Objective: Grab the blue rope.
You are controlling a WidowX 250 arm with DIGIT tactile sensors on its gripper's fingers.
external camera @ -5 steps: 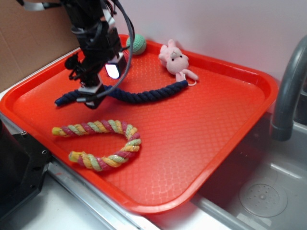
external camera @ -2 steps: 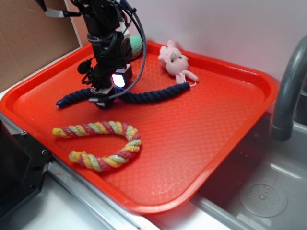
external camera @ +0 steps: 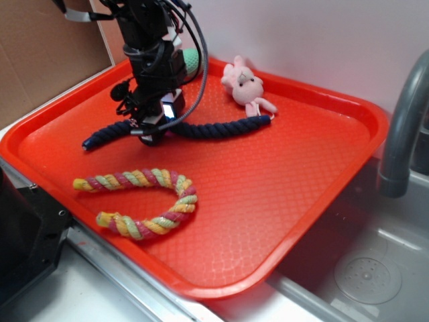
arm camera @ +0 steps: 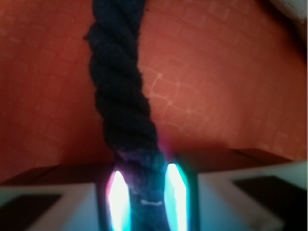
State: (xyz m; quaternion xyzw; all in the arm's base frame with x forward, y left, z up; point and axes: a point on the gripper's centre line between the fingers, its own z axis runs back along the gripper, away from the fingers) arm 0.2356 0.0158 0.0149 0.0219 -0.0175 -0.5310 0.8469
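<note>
I am gripping the blue rope point(external camera: 201, 129) in my pincer point(external camera: 153, 136), with the jaws closed down to the rope's thickness, one finger pressing on either side of it. In the wrist view the rope point(arm camera: 122, 101) is running straight out ahead of my pincer point(arm camera: 147, 197), its dark twisted strands passing between my glowing fingertips point(arm camera: 177, 190) and lying over the textured floor of the red tray point(arm camera: 231, 86). In the exterior view one end of the rope is trailing away to the left of my pincer, and the longer part is stretching off to the right, its far end lying just beside the pink plush bunny point(external camera: 246, 84). A green knitted ball point(external camera: 192, 60) is sitting behind my arm near the tray's point(external camera: 281, 194) back rim. In front of my pincer, nearer the camera, the striped rope point(external camera: 144, 201) is lying in a curled hook shape, well apart from the blue one. Off to the right, beyond the tray, a grey tap point(external camera: 402, 127) is rising over a sink point(external camera: 375, 275).
</note>
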